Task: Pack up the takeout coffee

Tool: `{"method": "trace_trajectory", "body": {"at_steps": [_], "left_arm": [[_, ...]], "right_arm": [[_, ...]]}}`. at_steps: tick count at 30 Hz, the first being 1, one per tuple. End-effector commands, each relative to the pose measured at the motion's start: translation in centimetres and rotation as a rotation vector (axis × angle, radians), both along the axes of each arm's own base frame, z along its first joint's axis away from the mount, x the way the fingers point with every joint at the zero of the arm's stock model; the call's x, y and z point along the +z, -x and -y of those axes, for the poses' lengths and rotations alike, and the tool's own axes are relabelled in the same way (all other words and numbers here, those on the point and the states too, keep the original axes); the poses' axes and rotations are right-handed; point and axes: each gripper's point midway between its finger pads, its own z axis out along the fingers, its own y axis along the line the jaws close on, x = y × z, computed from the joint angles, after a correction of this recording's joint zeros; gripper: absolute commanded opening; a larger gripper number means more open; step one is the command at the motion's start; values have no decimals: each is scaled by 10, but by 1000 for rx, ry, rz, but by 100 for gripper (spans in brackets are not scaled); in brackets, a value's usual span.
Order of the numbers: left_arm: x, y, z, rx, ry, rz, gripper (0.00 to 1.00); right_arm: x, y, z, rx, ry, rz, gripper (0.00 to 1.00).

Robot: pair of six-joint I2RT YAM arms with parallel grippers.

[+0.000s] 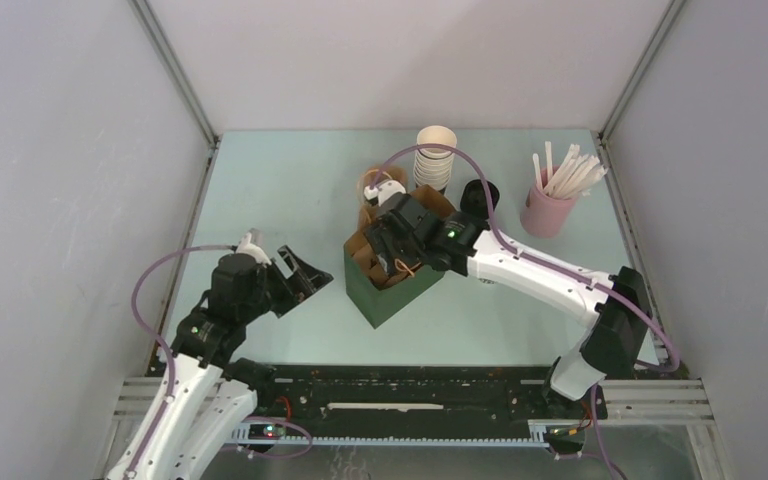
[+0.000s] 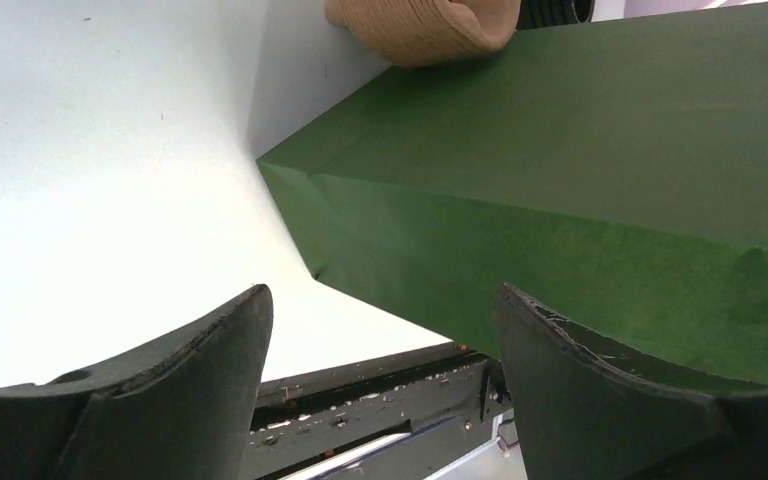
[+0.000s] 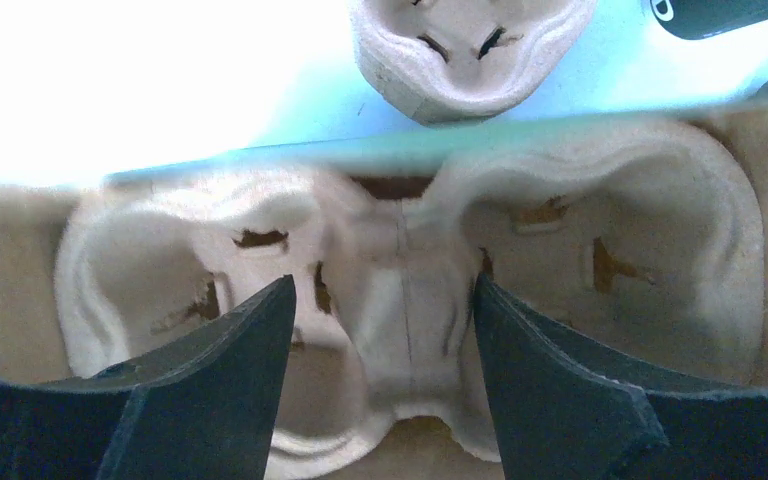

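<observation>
A green paper bag (image 1: 400, 295) stands open at mid-table, with a pulp cup carrier (image 3: 400, 300) lying inside it. My right gripper (image 1: 390, 245) reaches down into the bag's mouth. In the right wrist view that gripper (image 3: 382, 285) is open, its fingers either side of the carrier's centre ridge with a gap on the left. My left gripper (image 1: 300, 270) hangs open just left of the bag, holding nothing. In the left wrist view it (image 2: 380, 290) faces the bag's green wall (image 2: 580, 180). I cannot pick out the takeout coffee with certainty.
Another pulp carrier (image 1: 370, 190) lies behind the bag. A stack of white-rimmed cups (image 1: 435, 155) stands at the back, with a black round object (image 1: 482, 195) beside it, partly behind the right arm's cable. A pink holder of white sticks (image 1: 548, 205) is at the back right.
</observation>
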Motion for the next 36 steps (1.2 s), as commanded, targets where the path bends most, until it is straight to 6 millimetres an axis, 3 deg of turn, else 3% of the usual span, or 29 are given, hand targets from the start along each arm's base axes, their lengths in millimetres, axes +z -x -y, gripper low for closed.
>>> {"method": "trace_trajectory", "body": {"at_steps": [1, 10, 18, 27, 32, 36], "left_arm": [[1, -5, 9, -55, 27, 38, 86], [-11, -3, 6, -58, 5, 20, 86], [-4, -4, 5, -65, -9, 40, 86], [55, -9, 4, -92, -24, 211, 91], [99, -5, 8, -125, 12, 323, 87], [141, 8, 12, -165, 63, 490, 94]], "right_arm": [[5, -3, 0, -13, 19, -36, 77], [23, 3, -3, -2, 9, -78, 99], [54, 10, 0, 8, -38, -53, 100], [90, 16, 6, 21, -95, -22, 100], [73, 11, 9, 15, -32, -19, 96], [62, 19, -4, 80, -54, -64, 73]]}}
